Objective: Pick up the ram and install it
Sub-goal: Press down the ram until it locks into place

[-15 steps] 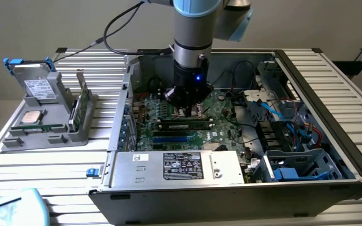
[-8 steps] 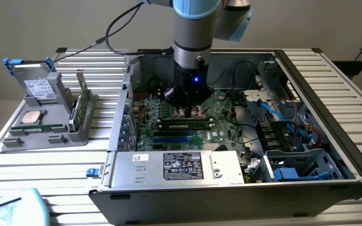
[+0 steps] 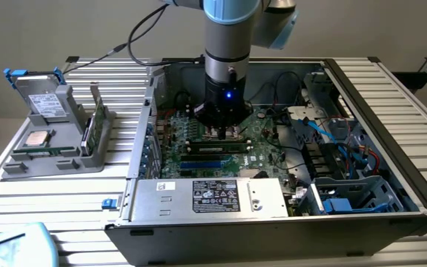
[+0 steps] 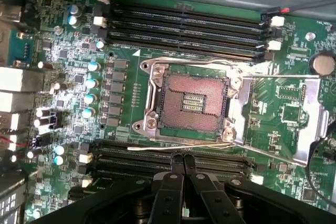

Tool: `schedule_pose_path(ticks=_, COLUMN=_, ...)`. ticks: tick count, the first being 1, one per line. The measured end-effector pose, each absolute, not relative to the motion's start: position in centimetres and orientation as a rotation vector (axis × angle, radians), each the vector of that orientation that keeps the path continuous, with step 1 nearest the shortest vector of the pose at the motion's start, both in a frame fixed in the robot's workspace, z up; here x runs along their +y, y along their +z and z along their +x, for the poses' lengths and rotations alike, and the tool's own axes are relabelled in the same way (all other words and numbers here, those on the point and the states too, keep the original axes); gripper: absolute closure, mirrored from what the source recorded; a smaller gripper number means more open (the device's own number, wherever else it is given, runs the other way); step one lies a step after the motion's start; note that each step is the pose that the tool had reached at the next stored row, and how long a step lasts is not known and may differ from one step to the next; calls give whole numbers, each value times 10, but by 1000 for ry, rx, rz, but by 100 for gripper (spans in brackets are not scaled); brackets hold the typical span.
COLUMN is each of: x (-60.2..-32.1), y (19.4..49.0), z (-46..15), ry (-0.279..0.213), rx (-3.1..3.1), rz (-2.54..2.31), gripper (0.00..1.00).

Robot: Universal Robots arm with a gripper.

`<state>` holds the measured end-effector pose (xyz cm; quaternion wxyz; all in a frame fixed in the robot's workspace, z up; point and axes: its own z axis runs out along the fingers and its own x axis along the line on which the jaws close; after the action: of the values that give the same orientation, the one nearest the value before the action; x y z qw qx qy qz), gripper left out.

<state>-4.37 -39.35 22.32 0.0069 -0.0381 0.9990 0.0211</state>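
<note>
The ram (image 3: 217,148), a long green stick with black chips, lies along a memory slot on the motherboard (image 3: 198,128) inside the open computer case. My gripper (image 3: 224,132) hangs straight down over the board just behind the ram, shut with nothing between its fingers. In the wrist view the gripper (image 4: 183,160) has its black fingertips pressed together over the row of memory slots (image 4: 131,158) beside the empty processor socket (image 4: 191,100). Whether the tips touch the board I cannot tell.
The case walls (image 3: 143,128) ring the board. A silver power supply (image 3: 213,197) sits at the front, with cables and a blue drive cage (image 3: 347,194) on the exterior view's right. A grey holder (image 3: 50,150) on the left carries a drive, a square chip and an upright green card (image 3: 95,119).
</note>
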Motion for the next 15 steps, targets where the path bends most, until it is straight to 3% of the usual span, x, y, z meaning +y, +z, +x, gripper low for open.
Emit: schedule_pose_path(ticks=15, x=-406, y=248, z=-44, ry=69, rx=3131, rz=31, gripper=90)
